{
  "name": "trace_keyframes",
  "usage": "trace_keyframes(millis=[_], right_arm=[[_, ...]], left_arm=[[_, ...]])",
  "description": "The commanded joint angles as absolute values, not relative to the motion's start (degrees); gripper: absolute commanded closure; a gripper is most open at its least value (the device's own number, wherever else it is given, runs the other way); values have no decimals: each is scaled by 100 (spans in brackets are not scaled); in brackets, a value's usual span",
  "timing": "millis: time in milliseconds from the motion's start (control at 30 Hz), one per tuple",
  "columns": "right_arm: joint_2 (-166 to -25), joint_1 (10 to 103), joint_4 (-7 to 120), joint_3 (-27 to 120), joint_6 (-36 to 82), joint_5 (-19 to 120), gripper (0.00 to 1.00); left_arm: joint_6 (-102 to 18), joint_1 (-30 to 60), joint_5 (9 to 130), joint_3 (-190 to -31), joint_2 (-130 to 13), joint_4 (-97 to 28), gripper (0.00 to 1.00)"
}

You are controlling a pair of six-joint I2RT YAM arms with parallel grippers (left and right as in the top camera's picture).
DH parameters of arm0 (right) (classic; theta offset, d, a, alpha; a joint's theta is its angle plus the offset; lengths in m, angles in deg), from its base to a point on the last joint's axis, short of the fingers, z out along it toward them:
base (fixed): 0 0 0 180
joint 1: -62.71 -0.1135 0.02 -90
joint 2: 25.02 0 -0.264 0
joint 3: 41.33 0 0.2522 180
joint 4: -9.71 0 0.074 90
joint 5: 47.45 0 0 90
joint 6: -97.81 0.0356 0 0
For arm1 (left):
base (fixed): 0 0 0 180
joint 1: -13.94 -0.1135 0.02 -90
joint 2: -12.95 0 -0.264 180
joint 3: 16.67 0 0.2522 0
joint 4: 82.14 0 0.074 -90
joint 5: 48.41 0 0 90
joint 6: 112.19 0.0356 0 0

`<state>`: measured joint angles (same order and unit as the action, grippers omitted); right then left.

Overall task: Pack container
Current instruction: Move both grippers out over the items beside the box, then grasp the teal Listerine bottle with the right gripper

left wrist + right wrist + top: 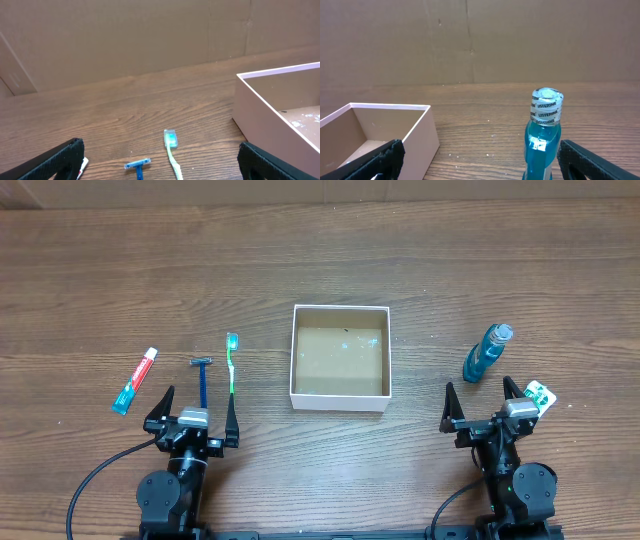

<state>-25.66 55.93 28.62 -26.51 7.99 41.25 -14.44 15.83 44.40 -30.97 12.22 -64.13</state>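
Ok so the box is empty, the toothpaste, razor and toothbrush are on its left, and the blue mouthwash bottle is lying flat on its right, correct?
Not quite: the mouthwash bottle stands upright, cap up, as the right wrist view shows. The rest holds: the container is empty, with the toothpaste, razor and toothbrush on its left and the bottle on its right.
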Motion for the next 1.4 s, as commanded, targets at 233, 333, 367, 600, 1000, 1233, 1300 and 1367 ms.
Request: trace_keyframes(millis=[233, 333, 367, 600, 1000, 1233, 1300, 1367], right_arm=[[-2603, 5597, 3717, -2105, 1540, 4011, 0], [-2979, 5597, 4191, -1497, 1558, 3869, 0], [-3187, 5597, 4274, -1285, 1558, 3849, 0], [-5949, 5597, 5424, 1150, 1986, 3853, 0], [-9781, 6010, 9059, 5624, 1988, 4046, 0], [-10498, 6797, 9148, 5608, 2257, 4138, 0], [-10830, 6821, 9234, 5608, 2126, 4133, 0], [-11272, 6821, 9308, 5608, 2113, 4131, 0]], left_arm=[[-2849, 1622, 4397, -4270, 1082, -5097, 0], [-2867, 1622, 4397, -4839, 595, -4870, 0], [-2867, 1622, 4397, -5121, 282, -4781, 0], [-2908, 1622, 4416, -7464, -2271, -3318, 0], [-2860, 1622, 4613, -9805, -4297, -1012, 0], [-2862, 1622, 4609, -9805, -4303, -1028, 0], [-2862, 1622, 4611, -9805, -4303, -1030, 0], [-2864, 1622, 4611, -9805, -4303, -1030, 0]])
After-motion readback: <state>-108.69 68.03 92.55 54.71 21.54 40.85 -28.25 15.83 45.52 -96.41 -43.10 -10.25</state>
